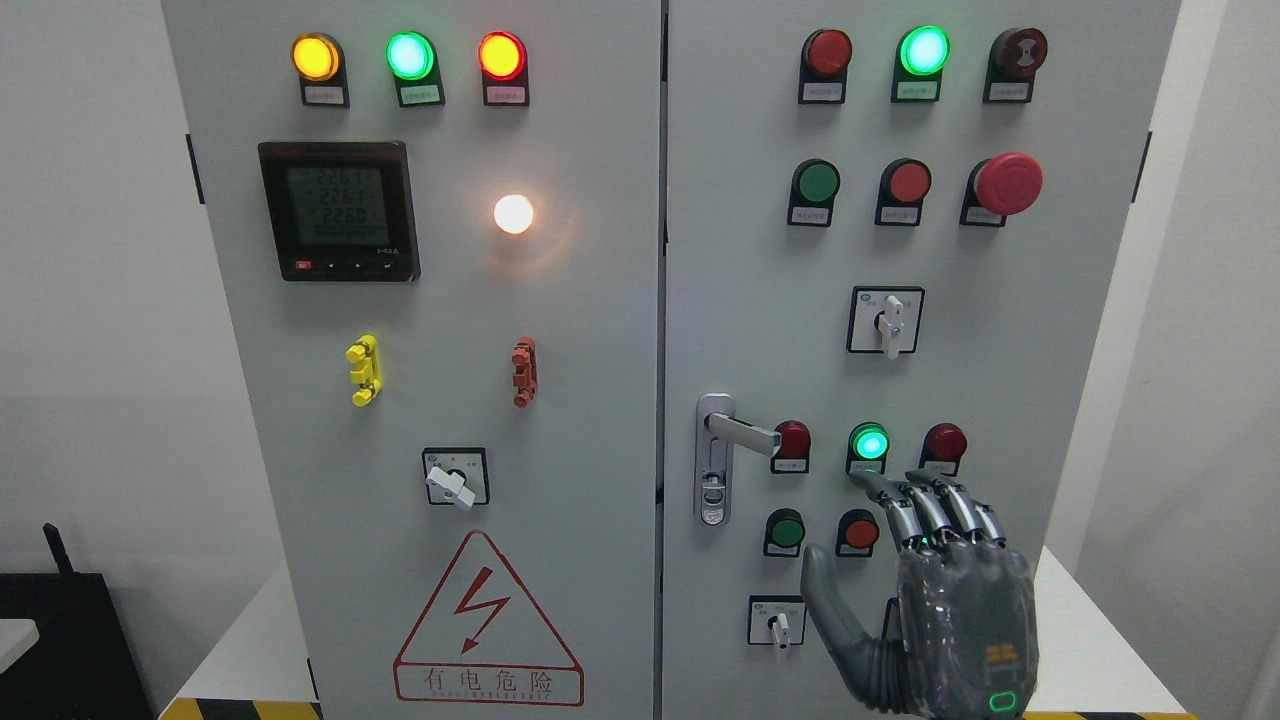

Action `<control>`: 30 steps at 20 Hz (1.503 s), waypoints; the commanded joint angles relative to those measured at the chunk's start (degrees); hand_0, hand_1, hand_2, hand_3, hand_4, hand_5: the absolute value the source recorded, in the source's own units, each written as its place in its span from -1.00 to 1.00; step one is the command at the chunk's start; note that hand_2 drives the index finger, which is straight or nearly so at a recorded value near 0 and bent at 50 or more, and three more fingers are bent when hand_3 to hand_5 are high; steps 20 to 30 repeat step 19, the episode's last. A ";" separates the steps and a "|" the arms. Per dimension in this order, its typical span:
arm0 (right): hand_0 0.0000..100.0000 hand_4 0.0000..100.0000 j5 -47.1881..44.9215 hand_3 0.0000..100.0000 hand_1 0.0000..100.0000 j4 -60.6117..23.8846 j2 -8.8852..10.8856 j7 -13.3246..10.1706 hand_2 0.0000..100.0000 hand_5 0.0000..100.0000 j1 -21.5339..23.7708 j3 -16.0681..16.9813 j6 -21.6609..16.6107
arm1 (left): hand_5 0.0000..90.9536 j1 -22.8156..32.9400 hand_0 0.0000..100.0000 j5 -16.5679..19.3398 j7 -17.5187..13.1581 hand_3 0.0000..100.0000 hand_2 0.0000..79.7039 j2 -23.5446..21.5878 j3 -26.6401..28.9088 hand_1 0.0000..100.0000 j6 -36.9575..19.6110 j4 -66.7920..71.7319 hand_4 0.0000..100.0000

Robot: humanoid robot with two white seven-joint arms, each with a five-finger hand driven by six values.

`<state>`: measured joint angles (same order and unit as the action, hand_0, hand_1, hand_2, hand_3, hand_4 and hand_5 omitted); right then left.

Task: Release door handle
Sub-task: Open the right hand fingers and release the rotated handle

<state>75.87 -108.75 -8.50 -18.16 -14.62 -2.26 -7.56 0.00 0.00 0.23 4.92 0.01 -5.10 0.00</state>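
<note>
We see our right hand (935, 590) rising from the bottom edge at the right, in front of the right door (1000, 380) of the grey cabinet. Its fingers (925, 510) are stretched upward and spread, the thumb splayed out to the left, and they grasp nothing: the hand is released. Our fingertips reach up to just below the lit green button (868, 443) and the dark red one (944, 442) beside it. The door handle (738, 432) sits well apart to the left of our hand, near the door's left edge; its silver lever points right from a tall plate with a keyhole below, and nothing touches it. Between the handle and our thumb we see a green button (786, 529) and a red button (859, 531), with a small rotary switch (778, 624) just left of the thumb. The left door (440, 400) carries three lit lamps, a digital meter (338, 211), a glowing white light (513, 214) and a triangular electricity warning sign (487, 625). The cabinet stands on a white table (1090, 640). Our left arm does not show
</note>
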 commanded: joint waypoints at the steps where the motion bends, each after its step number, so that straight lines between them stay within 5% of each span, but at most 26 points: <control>1: -0.15 -1.00 -1.43 -1.00 -0.78 -1.82 -0.03 0.32 -1.00 -1.00 0.29 1.73 -0.17 | -1.00 -0.97 -0.76 1.67 -0.05 -1.00 -1.00 0.00 1.92 -0.22 0.01 1.41 -1.00; 30: -0.24 -1.00 -3.01 -0.96 -0.58 -1.02 0.15 0.76 -1.00 -1.00 1.26 0.50 -0.26 | -1.00 -0.88 -0.76 1.67 0.04 -1.00 -1.00 0.00 1.92 -0.22 0.01 1.41 -1.00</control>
